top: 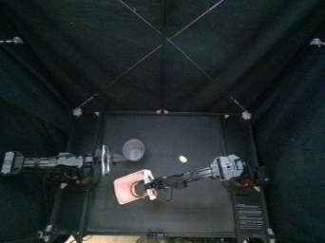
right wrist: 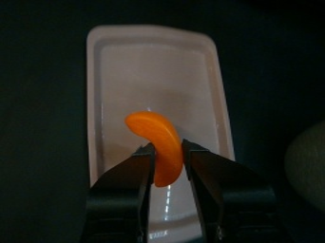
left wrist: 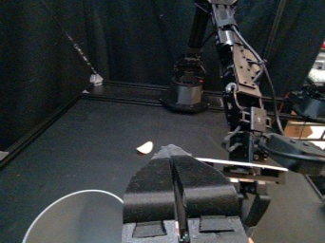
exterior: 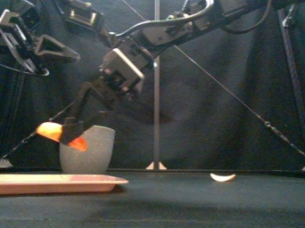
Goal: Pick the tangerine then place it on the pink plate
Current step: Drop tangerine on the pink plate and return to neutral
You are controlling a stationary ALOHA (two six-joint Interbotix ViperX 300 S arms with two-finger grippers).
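An orange tangerine segment (right wrist: 158,150), a curved crescent, hangs above the pink plate (right wrist: 146,66) with my right gripper (right wrist: 162,169) shut on its middle. In the front view the tangerine segment (exterior: 52,131) is in the air just over the plate (exterior: 60,183), in front of the grey cup. From above, my right gripper (top: 154,185) reaches from the right over the plate (top: 124,190). My left gripper (left wrist: 178,195) is shut on nothing and rests at the table's left (top: 98,161).
A tall grey speckled cup (top: 133,149) stands just behind the plate, close to the left gripper. A small pale toy piece (top: 183,158) lies on the table to the right of the cup, also low in the front view (exterior: 222,177).
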